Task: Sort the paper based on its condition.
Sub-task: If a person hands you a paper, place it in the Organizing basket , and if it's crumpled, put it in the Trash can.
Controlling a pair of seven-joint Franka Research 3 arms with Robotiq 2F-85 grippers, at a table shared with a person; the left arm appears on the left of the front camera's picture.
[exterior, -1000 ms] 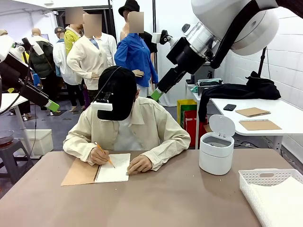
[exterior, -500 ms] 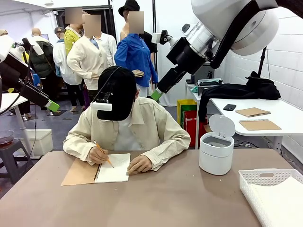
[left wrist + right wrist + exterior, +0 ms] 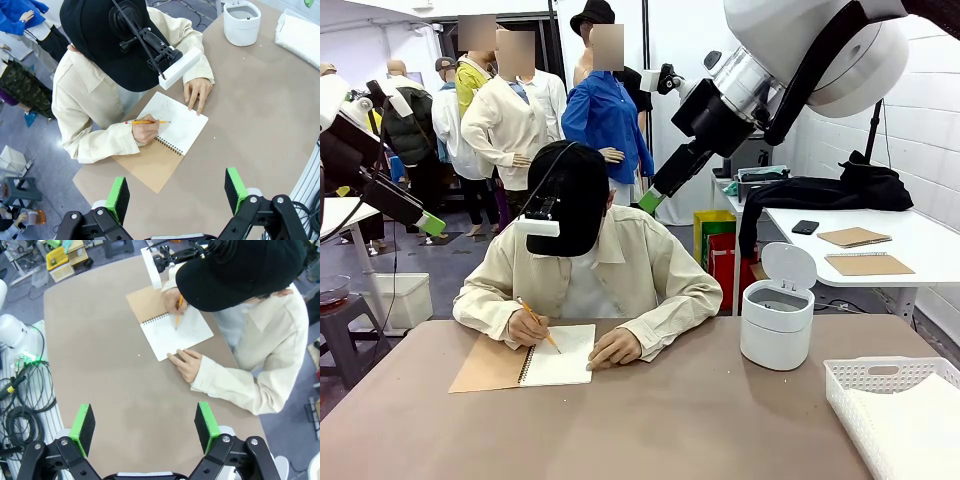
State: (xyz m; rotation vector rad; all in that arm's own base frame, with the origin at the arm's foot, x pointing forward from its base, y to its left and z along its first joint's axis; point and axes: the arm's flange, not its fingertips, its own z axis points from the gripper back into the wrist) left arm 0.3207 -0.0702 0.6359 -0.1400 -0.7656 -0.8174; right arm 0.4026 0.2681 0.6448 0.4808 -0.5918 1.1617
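Left wrist view: paper [image 3: 177, 122] under hand [image 3: 146, 131].

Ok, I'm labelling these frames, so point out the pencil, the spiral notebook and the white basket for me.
pencil [image 3: 147, 121], left wrist view, middle of its yellow shaft.
spiral notebook [image 3: 563, 357], front view, bare part of the open white page.
white basket [image 3: 882, 374], front view, its slotted far rim.

The notebook [image 3: 528, 363] lies on the surface [image 3: 670, 420] before the person [image 3: 590, 270]. Right of it stands the bin [image 3: 777, 320]. The basket [image 3: 880, 400] sits at the near right.
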